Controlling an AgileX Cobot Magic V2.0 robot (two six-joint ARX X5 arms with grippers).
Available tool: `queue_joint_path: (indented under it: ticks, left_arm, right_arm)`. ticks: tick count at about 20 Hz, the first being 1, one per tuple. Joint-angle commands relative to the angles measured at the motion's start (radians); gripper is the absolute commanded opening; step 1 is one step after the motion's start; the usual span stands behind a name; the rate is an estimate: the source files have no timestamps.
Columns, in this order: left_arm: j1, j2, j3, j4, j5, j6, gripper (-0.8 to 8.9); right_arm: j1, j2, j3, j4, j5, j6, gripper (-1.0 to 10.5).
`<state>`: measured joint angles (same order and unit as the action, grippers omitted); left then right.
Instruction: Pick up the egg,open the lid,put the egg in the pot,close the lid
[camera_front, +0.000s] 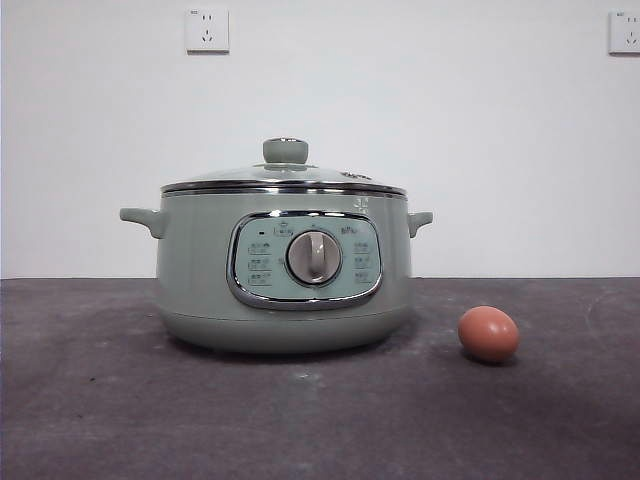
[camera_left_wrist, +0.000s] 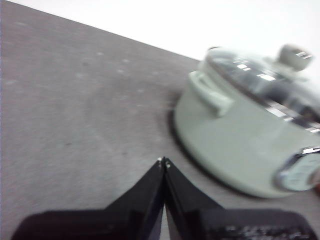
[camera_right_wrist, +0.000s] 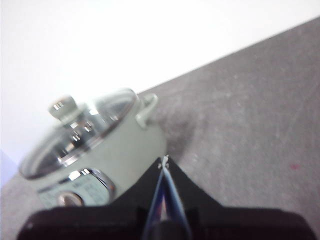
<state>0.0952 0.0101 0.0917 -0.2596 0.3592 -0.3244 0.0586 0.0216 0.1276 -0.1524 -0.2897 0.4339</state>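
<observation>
Your left gripper (camera_left_wrist: 164, 161) hung beside the pot (camera_front: 285, 265), fingers pressed together, empty; your right gripper (camera_right_wrist: 164, 162) likewise. Lid (camera_front: 285, 177) sat on the pot. Egg (camera_front: 488, 333) lay on the table (camera_front: 90, 400), near the pot.

You have a pale sage-green pot (camera_front: 200, 270) with a chrome-framed, light blue-grey panel and a silver-grey dial (camera_front: 314, 257). Its lid (camera_front: 285, 176) is clear glass with a shiny steel rim and a pale green knob. The egg (camera_front: 488, 333) is plain reddish-brown. The bench (camera_front: 100, 410) is dark mottled grey, the wall (camera_front: 450, 120) white with white sockets. Both the left gripper (camera_left_wrist: 164, 161) and the right gripper (camera_right_wrist: 164, 162) are black.
</observation>
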Motion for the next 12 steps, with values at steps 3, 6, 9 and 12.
queue_joint_path:
  ticks: [3,6,9,12]
  left_arm:
    - [0.003,0.014,0.094,-0.053,0.051,-0.024,-0.06]
    - [0.003,0.041,0.164,-0.091,0.094,-0.018,-0.06]
    - [0.003,0.083,0.238,-0.138,0.145,-0.003,-0.06]
    - [0.003,0.134,0.312,-0.195,0.203,0.033,-0.06]
  right_arm:
    - [0.002,0.061,0.093,-0.041,-0.047,0.019,-0.1]
    - [0.002,0.123,0.175,-0.104,-0.086,-0.01,-0.1]
    - [0.002,0.198,0.279,-0.209,-0.136,-0.079,-0.1]
    - [0.002,0.278,0.399,-0.345,-0.171,-0.188,-0.1]
